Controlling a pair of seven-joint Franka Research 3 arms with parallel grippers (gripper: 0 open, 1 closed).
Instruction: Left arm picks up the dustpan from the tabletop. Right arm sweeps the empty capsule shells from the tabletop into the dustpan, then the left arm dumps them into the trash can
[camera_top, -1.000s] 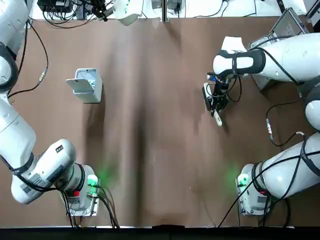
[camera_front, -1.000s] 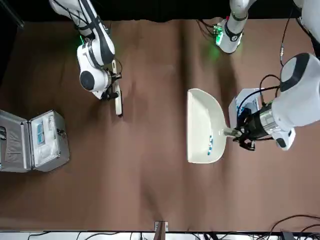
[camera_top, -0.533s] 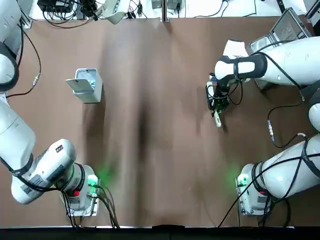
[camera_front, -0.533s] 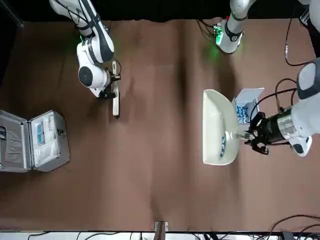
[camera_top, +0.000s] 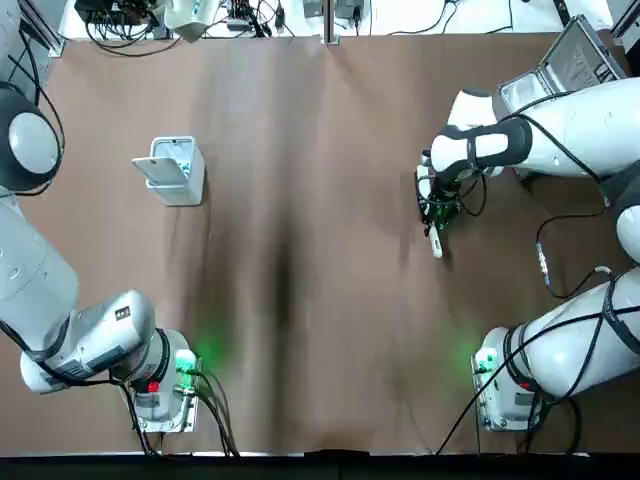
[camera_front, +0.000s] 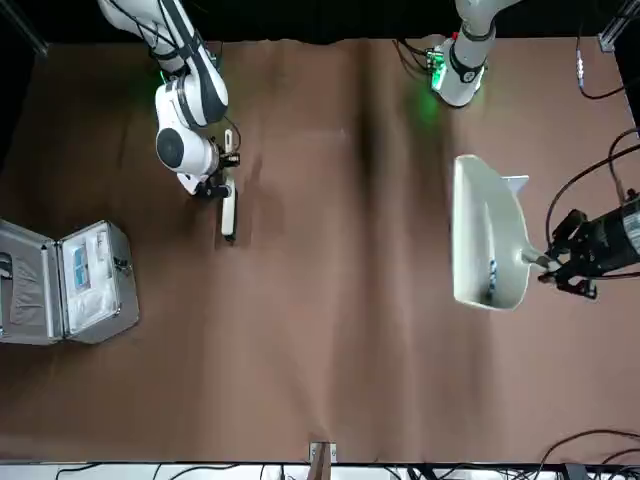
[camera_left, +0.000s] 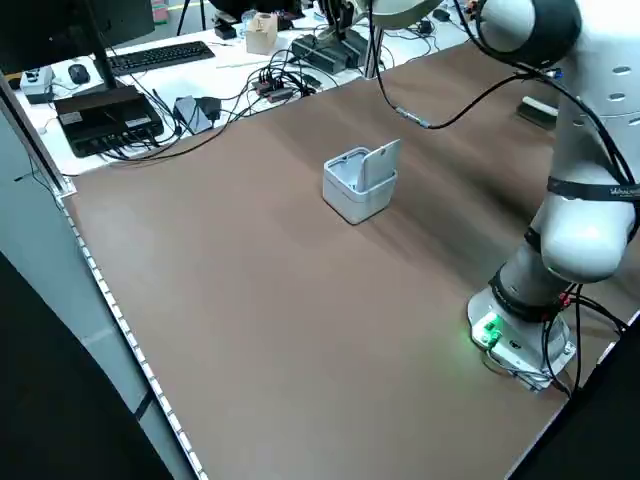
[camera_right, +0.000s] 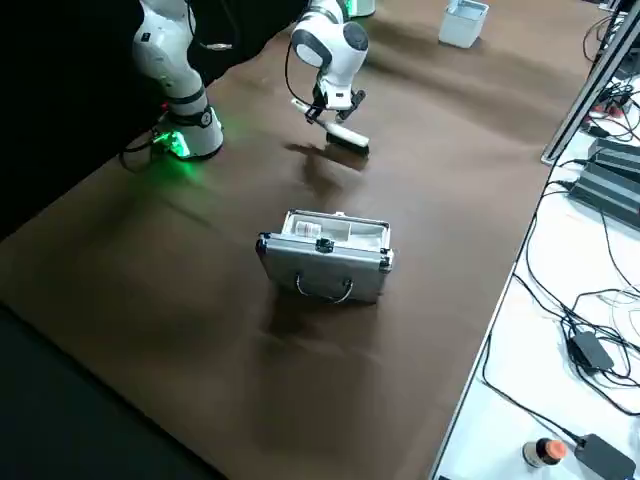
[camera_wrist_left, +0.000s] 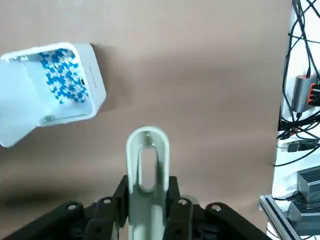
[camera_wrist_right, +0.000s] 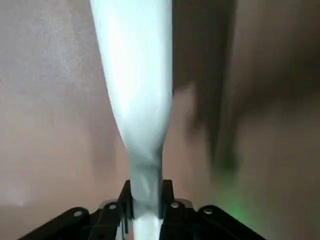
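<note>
In the front view we see the dustpan (camera_front: 490, 235) up in the left gripper (camera_front: 570, 262), whose two fingers are pinched on its handle. A few blue-and-white capsule shells (camera_front: 492, 277) lie in the pan, toward the handle side. From overhead we find that gripper beyond the trash can (camera_top: 171, 170), near the table's far edge.

The trash can stands on the brown tabletop (camera_top: 320, 230) at the robot's left, its flap lid open — and the left wrist view shows us a heap of blue-and-white shells (camera_wrist_left: 63, 75) inside.

Across the table, on the robot's right, the right gripper (camera_wrist_right: 147, 210) has its fingers closed around the brush (camera_right: 345, 136). We see the brush's dark bristles facing down, though we cannot tell whether they touch the table. Farther out on that side sits the silver case (camera_front: 95, 283) — open, with a blue-and-white item inside.
</note>
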